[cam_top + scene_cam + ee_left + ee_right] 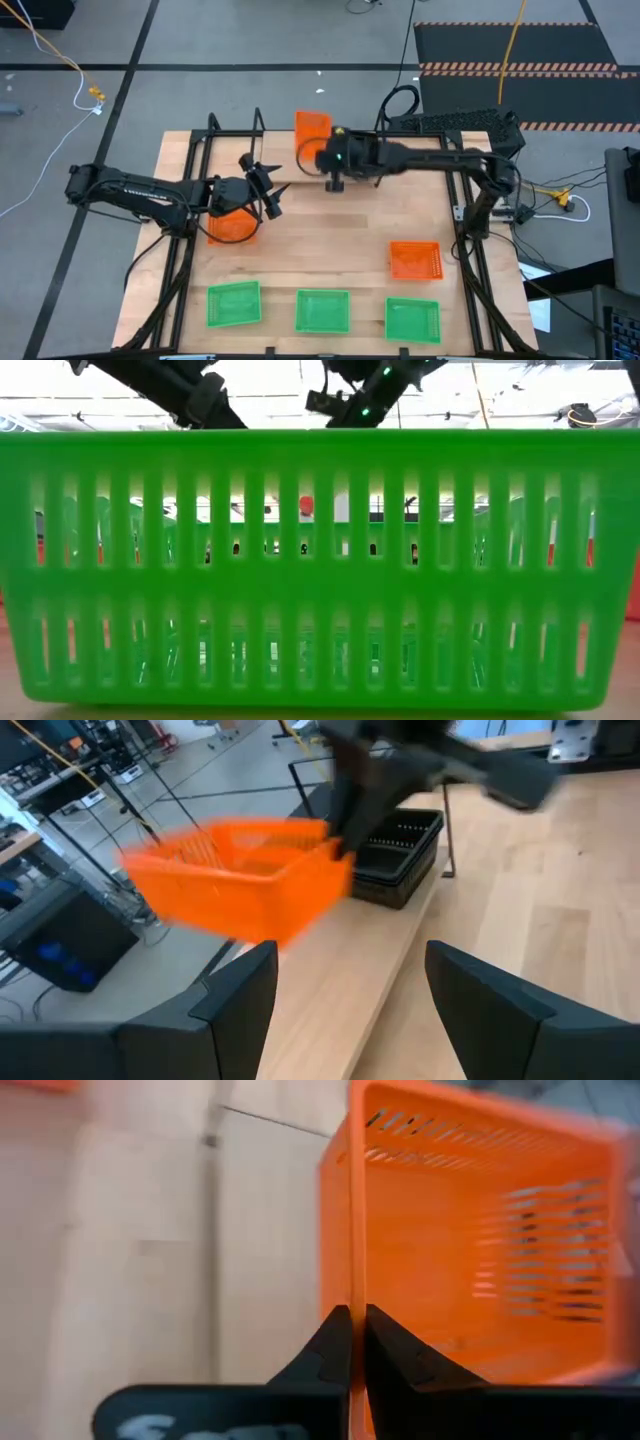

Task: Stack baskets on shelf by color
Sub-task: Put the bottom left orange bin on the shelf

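My right gripper (326,165) is shut on an orange basket (312,130) and holds it up over the table's far edge, beside the shelf's black rods (257,125). In the left wrist view this basket (240,885) hangs blurred in front of stacked black baskets (400,855). My left gripper (268,188) stands open, with nothing between its fingers, above a second orange basket (232,226) that lies on the table. A third orange basket (414,260) lies at the right. Three green baskets (323,310) sit in a row along the near edge. My right gripper pinches one side wall of the orange basket at its rim (351,1270), one finger (392,1350) inside the basket and the other outside. The fingers slant downward at it. The basket is lifted clear of the table and tilted, its open side turned toward the wrist camera.
A green basket (320,560) fills the low view and hides the table behind it. The black table frame (470,270) runs along both sides. Bare wood (330,240) lies in the middle of the table.
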{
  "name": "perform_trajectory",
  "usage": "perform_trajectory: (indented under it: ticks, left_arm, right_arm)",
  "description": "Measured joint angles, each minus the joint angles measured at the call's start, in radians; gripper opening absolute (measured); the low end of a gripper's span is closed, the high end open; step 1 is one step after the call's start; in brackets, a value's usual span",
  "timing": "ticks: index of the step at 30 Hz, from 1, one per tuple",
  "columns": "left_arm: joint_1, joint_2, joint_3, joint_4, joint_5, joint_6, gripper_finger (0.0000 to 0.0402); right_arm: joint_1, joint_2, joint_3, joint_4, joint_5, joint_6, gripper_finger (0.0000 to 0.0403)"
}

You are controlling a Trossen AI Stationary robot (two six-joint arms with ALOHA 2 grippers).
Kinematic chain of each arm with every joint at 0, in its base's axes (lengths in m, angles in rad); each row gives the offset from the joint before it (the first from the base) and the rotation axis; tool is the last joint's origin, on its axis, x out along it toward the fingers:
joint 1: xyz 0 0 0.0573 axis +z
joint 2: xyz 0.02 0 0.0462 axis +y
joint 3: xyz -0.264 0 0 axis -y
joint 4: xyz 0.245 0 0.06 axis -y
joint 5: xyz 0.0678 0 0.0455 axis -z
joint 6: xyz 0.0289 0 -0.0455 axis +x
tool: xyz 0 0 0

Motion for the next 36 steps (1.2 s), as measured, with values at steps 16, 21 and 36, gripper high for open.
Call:
perform_trajectory:
  ticks: [16, 21, 36]
  left_arm:
    - [0.010, 0.000, 0.000, -0.053, 0.002, -0.038, 0.0255]
    - [0.010, 0.000, 0.000, -0.081, 0.002, -0.071, 0.0255]
    - [0.010, 0.000, 0.000, -0.096, 0.002, -0.086, 0.0255]
  right_arm:
    - [-0.074, 0.152, 0.105, -0.189, -0.131, 0.176, 0.0005]
    - [-0.070, 0.151, 0.058, -0.196, -0.130, 0.177, 0.0005]
    - [-0.061, 0.140, 0.011, -0.126, -0.127, 0.107, 0.0007]
